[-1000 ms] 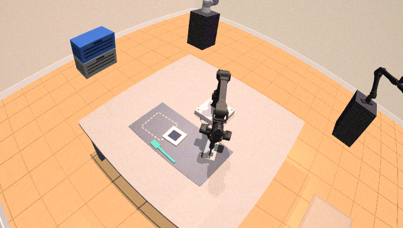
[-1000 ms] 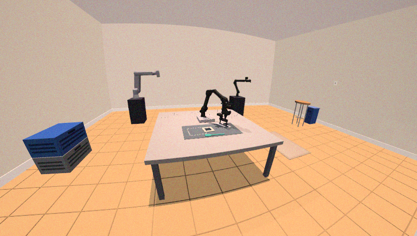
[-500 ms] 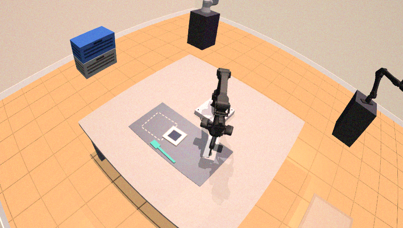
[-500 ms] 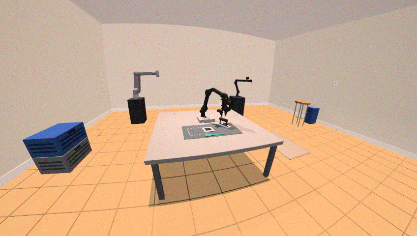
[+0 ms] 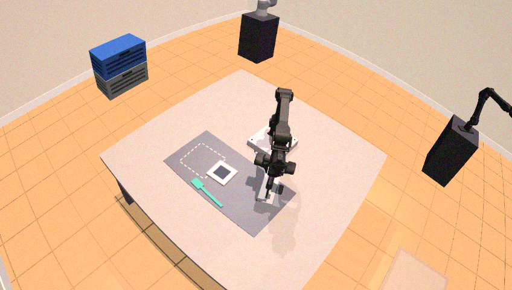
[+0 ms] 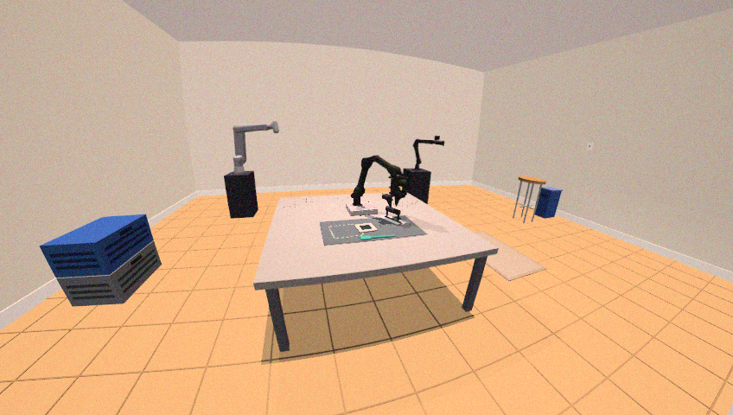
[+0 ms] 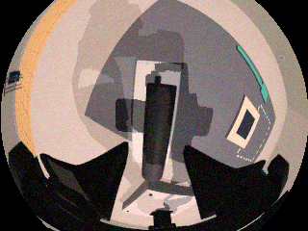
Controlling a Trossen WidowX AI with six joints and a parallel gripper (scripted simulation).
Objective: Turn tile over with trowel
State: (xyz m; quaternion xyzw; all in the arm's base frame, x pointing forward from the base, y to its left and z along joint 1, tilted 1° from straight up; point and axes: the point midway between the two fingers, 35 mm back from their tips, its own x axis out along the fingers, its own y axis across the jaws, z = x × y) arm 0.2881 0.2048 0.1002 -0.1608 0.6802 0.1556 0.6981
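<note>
Gray matting (image 5: 247,215) (image 6: 339,238) (image 7: 207,72) spans beneath the gripper (image 5: 274,186) (image 6: 391,200) (image 7: 157,144), its fingers partly open and empty above a black-handled tool (image 5: 267,190) (image 6: 392,210) (image 7: 161,111), right of the tile (image 5: 214,176) (image 6: 360,228) (image 7: 238,133).

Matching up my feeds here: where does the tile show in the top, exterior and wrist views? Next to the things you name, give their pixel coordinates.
Top: the tile (image 5: 222,171) (image 6: 366,226) (image 7: 246,121) is left of centre, a little below mid-height.
Exterior: near the centre, slightly below mid-height.
Wrist: right of centre, near mid-height.
Shared landmark: the dashed outline (image 5: 191,151) (image 6: 332,232) (image 7: 244,158), left of the tile in top and exterior, right of and below it in wrist.
</note>
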